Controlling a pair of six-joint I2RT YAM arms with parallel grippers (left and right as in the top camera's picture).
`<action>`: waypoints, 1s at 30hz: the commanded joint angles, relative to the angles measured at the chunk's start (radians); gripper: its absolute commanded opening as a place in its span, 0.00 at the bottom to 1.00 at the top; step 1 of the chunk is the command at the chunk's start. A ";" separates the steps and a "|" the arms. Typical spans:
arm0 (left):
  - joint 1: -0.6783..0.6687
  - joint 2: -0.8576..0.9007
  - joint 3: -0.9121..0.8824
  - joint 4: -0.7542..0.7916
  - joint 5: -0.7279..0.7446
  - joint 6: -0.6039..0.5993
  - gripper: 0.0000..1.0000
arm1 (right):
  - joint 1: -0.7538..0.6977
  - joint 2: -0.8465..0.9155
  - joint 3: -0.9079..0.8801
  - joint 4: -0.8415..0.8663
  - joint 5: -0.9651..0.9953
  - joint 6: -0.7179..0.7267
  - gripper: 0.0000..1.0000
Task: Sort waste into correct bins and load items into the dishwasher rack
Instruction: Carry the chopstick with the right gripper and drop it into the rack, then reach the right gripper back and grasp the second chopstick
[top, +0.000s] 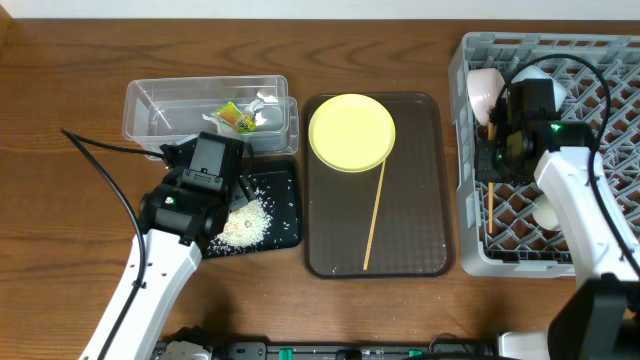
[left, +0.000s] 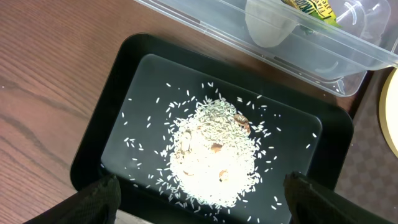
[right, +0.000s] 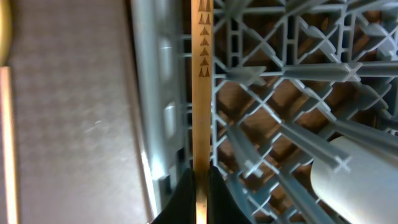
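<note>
A heap of white rice (top: 245, 222) lies in the black tray (top: 288, 200). My left gripper (top: 200, 203) hovers over it, open and empty. In the left wrist view the rice (left: 214, 152) fills the tray's (left: 112, 93) middle between my open fingers (left: 202, 208). The green-and-orange wrapper (top: 236, 117) lies in the clear tub (top: 150, 105). My right gripper (top: 492, 165) is shut beside a wooden chopstick (right: 203, 74) at the left wall of the grey rack (top: 600, 50). A second chopstick (top: 375, 215) and the yellow plate (top: 351, 132) lie on the brown tray (top: 420, 200). A pink bowl (top: 483, 90) sits in the rack.
A pale rounded item (right: 354, 174) lies on the rack's lattice floor to the right of the chopstick there. The clear tub (left: 348, 68) borders the black tray's far side. Black cables run across the table's left and over the rack.
</note>
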 joint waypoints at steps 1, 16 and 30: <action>0.002 0.003 0.008 -0.004 -0.021 -0.012 0.86 | -0.009 0.019 -0.006 0.026 0.006 -0.028 0.15; 0.002 0.003 0.008 -0.003 -0.021 -0.012 0.86 | 0.280 -0.010 0.038 0.073 -0.132 0.181 0.43; 0.002 0.003 0.008 -0.004 -0.021 -0.012 0.86 | 0.603 0.161 -0.170 0.213 -0.022 0.531 0.38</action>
